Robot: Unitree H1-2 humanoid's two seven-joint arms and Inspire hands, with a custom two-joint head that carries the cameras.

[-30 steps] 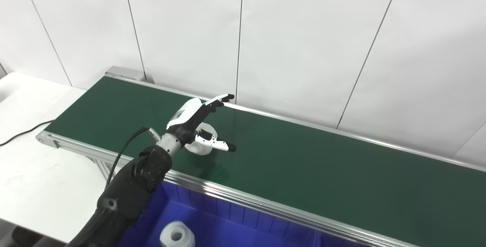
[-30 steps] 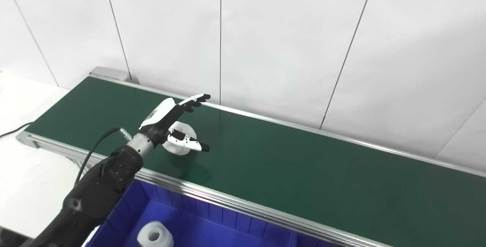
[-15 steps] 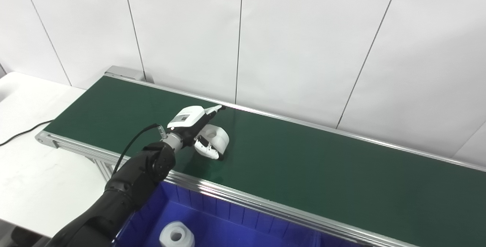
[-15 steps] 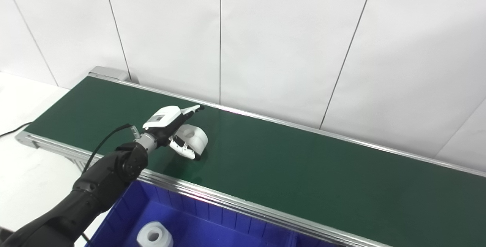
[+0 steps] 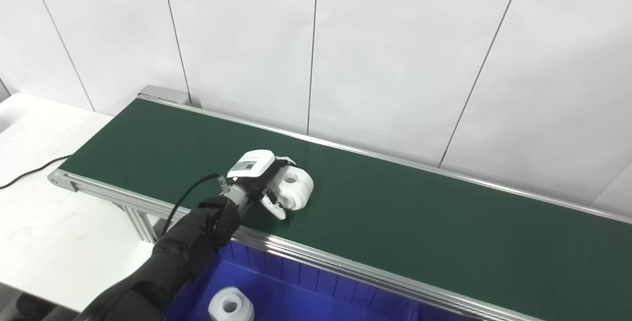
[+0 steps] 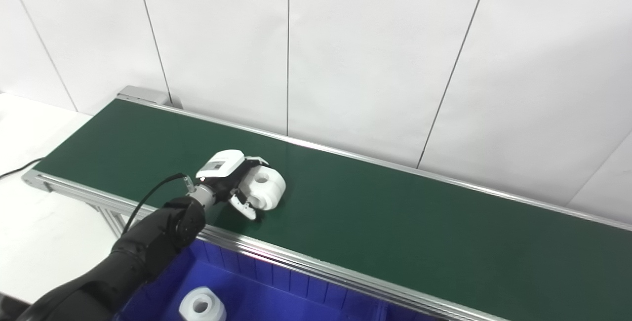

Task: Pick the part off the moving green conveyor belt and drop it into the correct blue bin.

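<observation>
A: Starting from the left, what do you count?

B: One white worktop (image 5: pixel 44 222) at the far left, with one black cable (image 5: pixel 29 170) lying across it. Next comes one green conveyor belt (image 5: pixel 419 222) in a silver frame, running from upper left to lower right in front of a white panelled wall (image 5: pixel 395 54).

A: And the arms?

B: One only. It is the left arm, black, coming up from the bottom left corner. The right hand is not in either view.

A: What is the left hand (image 5: pixel 259 178) doing?

B: It lies low over the belt, near the front rail, with its fingers (image 6: pixel 257 159) curled over the far side of a part and its thumb (image 5: pixel 274 206) on the near side. So it is closed around the part, which sits between fingers and thumb.

A: How many parts are there?

B: Two that I can see, both white and round with a hole in the middle. One part (image 5: pixel 295 189) is on the belt in the hand's grasp; whether it has lifted clear of the belt I cannot tell. The second part (image 5: pixel 230 305) sits inside the left blue bin.

A: How many bins?

B: Two blue bins show, below the belt's front rail at the bottom edge, cut off by the frame.
</observation>
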